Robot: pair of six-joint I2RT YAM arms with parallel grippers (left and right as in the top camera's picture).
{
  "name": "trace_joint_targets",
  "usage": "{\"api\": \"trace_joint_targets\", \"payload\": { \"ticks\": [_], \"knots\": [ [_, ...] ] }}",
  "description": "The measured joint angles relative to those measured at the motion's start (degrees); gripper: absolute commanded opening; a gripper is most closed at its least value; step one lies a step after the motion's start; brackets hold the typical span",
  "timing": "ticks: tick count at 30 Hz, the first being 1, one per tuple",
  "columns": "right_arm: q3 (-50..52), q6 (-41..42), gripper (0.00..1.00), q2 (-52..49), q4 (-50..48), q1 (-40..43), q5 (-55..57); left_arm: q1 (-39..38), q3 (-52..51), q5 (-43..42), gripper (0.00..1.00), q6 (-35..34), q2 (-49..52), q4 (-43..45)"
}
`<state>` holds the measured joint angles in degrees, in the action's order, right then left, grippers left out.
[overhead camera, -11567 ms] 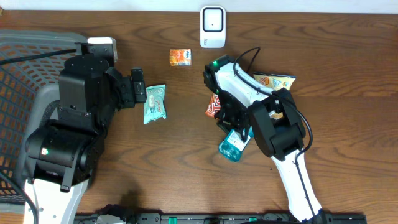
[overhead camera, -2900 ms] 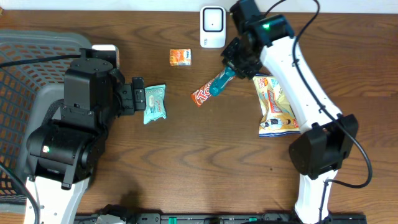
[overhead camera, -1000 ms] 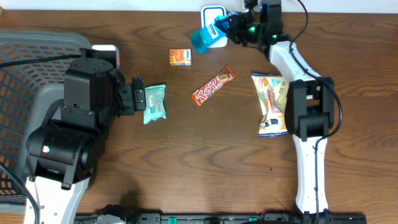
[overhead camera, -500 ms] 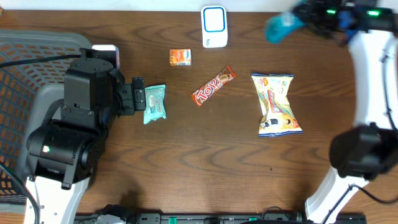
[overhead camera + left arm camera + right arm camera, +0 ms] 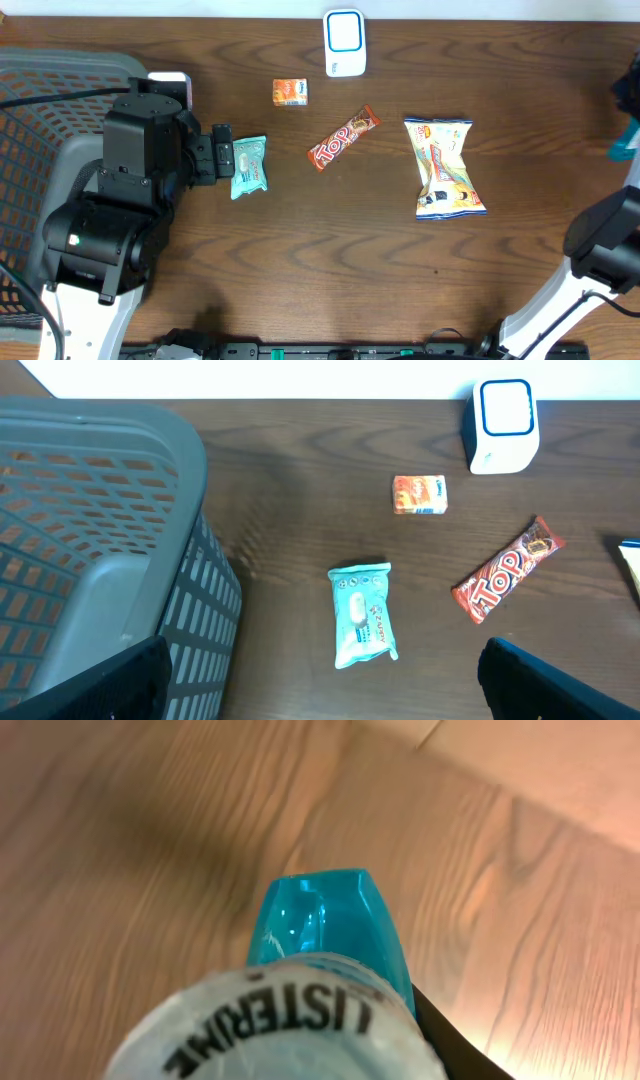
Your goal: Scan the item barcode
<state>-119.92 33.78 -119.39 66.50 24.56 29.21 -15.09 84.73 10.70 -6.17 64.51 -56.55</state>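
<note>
1. Right wrist view is showing the mouthwash bottle (image 5: 328,925), blue with a white label reading Listerine, filling the lower middle of the picture over a blurred, pale wood-grain surface.
2. The right gripper (image 5: 300,1035) is clamping the bottle. Only one dark finger is peeking out at the lower right, and the bottle is pointing away from the camera.
3. From overhead, just a sliver of teal is showing at the far right edge, so the bottle is hanging beyond the cluster of goods and well apart from the scanner (image 5: 344,42).
4. The scanner is standing at the back edge of the table (image 5: 300,260), with nothing in front of its face.
5. Between the two arms, a chocolate bar (image 5: 343,138), a snack bag (image 5: 445,168) and a small orange box (image 5: 290,92) are lying untouched.
6. The left gripper (image 5: 222,150) is hovering with its jaws spread wide and empty, just beside a wipes packet (image 5: 249,166), with the grey basket (image 5: 40,110) to its left.
7. Judging progress: the pick is done, but the bottle is not facing the scanner now, and whether its barcode is already read cannot be told. If not, it is needing a carry back to the scanner; otherwise it is only needing setting down
</note>
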Motion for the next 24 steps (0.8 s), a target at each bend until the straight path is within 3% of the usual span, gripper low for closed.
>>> {"api": "trace_joint_targets", "payload": {
  "ticks": [6, 15, 20, 24],
  "knots": [
    [1.11, 1.66, 0.01, 0.0, -5.01, 4.37, 3.58, 0.0, 0.0, -0.02, 0.98, 0.0, 0.0, -0.02],
    [12.9, 1.75, 0.01, -1.51, -10.25, 10.25, 5.86, 0.0, 0.0, 0.0, 0.98, 0.0, 0.0, 0.0],
    [16.65, 1.31, 0.11, -2.54, -12.17, 12.17, 5.51, 0.0, 0.0, -0.02, 0.98, 0.0, 0.0, -0.02],
    [17.25, 1.14, 0.33, -2.62, -12.52, 13.38, 3.52, 0.0, 0.0, 0.0, 0.98, 0.0, 0.0, 0.0]
  ]
}}
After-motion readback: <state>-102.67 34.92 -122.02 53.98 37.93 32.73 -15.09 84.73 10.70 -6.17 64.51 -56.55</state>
